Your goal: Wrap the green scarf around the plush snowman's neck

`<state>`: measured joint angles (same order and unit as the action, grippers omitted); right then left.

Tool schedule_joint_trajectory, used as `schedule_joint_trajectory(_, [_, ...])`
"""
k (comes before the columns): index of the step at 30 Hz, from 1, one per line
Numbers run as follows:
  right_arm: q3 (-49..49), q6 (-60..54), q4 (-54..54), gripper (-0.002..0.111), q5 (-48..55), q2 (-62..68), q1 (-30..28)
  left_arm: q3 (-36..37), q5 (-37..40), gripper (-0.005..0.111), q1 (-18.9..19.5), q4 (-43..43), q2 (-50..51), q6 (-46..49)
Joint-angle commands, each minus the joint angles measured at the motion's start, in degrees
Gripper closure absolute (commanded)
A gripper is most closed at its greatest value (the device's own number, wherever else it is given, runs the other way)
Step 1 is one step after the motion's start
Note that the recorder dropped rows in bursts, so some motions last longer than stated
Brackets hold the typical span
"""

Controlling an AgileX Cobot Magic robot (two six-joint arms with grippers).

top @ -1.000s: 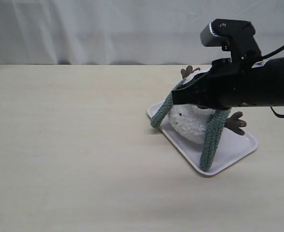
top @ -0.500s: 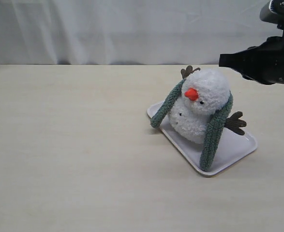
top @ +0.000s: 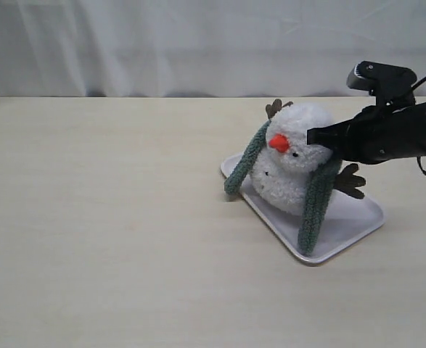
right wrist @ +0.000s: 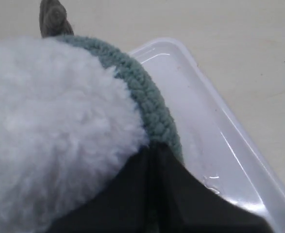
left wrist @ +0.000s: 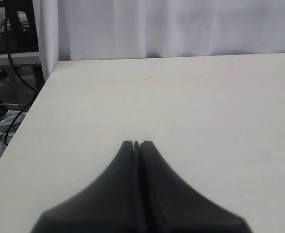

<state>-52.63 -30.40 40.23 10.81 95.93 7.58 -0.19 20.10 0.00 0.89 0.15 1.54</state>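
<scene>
The plush snowman (top: 297, 163) sits tilted on a white tray (top: 354, 223), its orange nose toward the camera. The green scarf (top: 316, 203) runs behind the head; one end hangs down the left side (top: 245, 161), the other down the right onto the tray. My right gripper (top: 311, 135) is shut, its tip pressed against the right side of the head where the scarf passes. In the right wrist view the shut tip (right wrist: 154, 146) meets the scarf (right wrist: 147, 97) beside the white fur (right wrist: 50, 121). My left gripper (left wrist: 136, 143) is shut over bare table, holding nothing.
Brown twig arms stick out behind the head (top: 276, 107) and at the right (top: 350, 181). The tray's rim (right wrist: 220, 116) lies under the right gripper. A white curtain (top: 162, 43) backs the table; the table's edge and cables (left wrist: 6, 111) show in the left wrist view.
The right arm, first high across the snowman, pulled away up and right, then came back down. Its shut tip now touches the head's right side, and the head has shifted slightly left.
</scene>
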Motion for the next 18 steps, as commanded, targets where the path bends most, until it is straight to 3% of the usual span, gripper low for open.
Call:
schedule_joint_trajectory(1, [-0.46, -0.46, -0.63, 0.104, 0.92, 1.46, -0.37, 0.19, -0.94, 0.107, 0.0, -0.06, -0.15, -0.11])
schedule_joint_trajectory(11, [-0.69, -2.11, -0.63, 0.102, 3.39, -2.8, -0.37, 0.19, -0.58, 0.107, 0.0, -0.06, -0.15, -0.11])
schedule_joint_trajectory(17, [-0.69, 0.02, -0.85, 0.06, 9.59, -11.36, -2.79, 0.19, -0.68, 0.107, 0.0, -0.06, -0.15, -0.11])
schedule_joint_trajectory(18, [-0.69, 0.98, -0.85, 0.059, 10.99, -11.94, -4.03, 0.19, -0.68, 0.107, 0.0, -0.06, -0.15, -0.11])
